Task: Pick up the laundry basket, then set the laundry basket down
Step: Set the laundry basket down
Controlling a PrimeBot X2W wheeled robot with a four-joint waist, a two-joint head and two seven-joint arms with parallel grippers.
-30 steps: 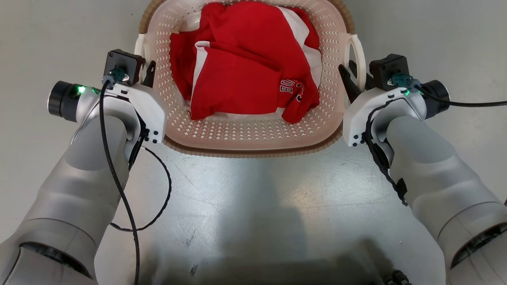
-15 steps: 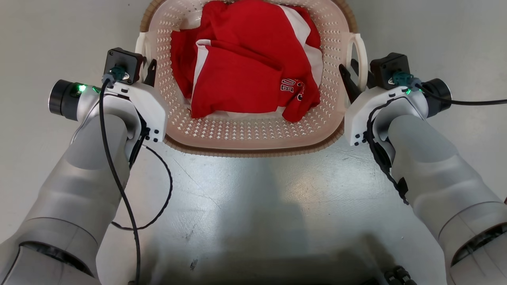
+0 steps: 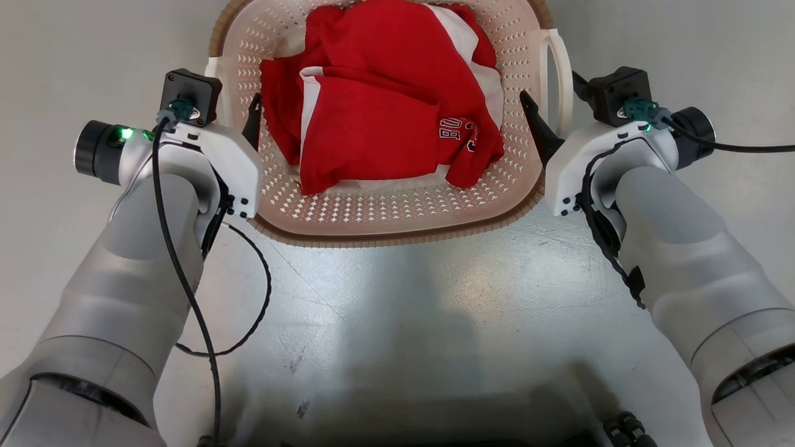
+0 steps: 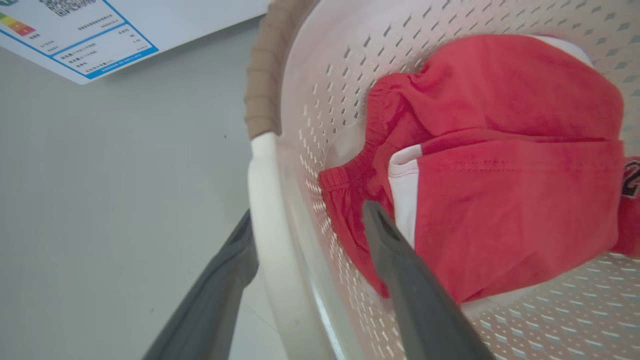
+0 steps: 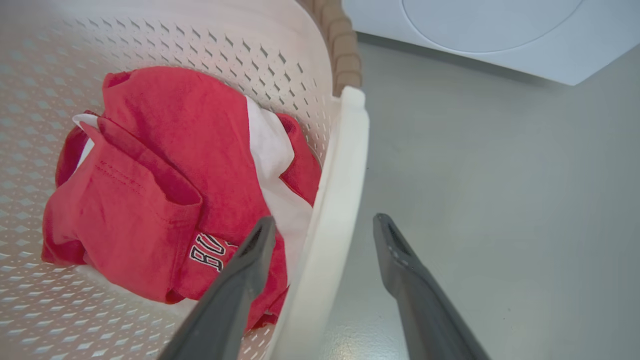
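1. The laundry basket is sitting between both arms, holding red clothing.
2. The left gripper is straddling the left handle, fingers spread (not clamping).
3. The right gripper is likewise gaping around the right handle.

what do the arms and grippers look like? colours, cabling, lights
Left arm and right arm: rounded silver-grey shells, white wrist housings, black end caps with green lights. Each wrist has a black camera block, teal connector, loose black cable. Left gripper and right gripper: two long tapered dark grey fingers.
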